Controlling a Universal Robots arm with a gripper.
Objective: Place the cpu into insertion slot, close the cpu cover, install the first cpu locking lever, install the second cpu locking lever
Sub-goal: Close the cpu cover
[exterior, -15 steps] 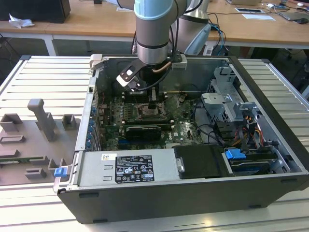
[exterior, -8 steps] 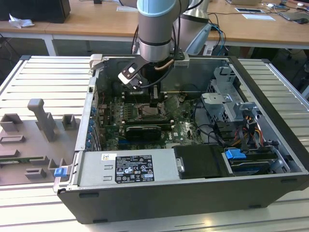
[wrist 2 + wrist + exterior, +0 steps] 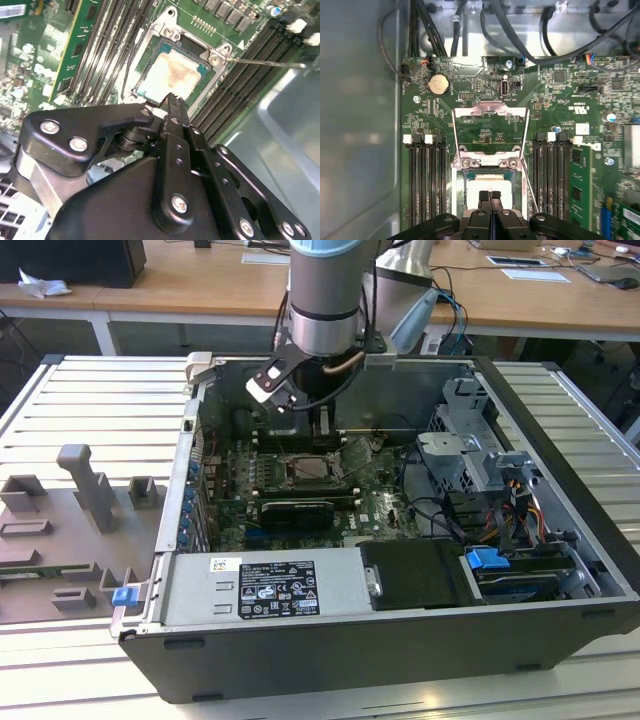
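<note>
Hand [image 3: 489,196], fingers [image 3: 483,197] pinched together on nothing, hovers at the edge of the cpu [image 3: 172,75], which already sits in the slot [image 3: 485,162]; cover [image 3: 490,107] is flipped open and the wire lever [image 3: 265,62] stands unlatched, so step one looks done, cover and both levers left.

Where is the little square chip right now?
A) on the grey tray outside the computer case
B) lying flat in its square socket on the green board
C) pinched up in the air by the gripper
B: in the second wrist view the cpu lies flat inside the insertion slot, with the tips of the shut gripper at its edge, not around it.
</note>
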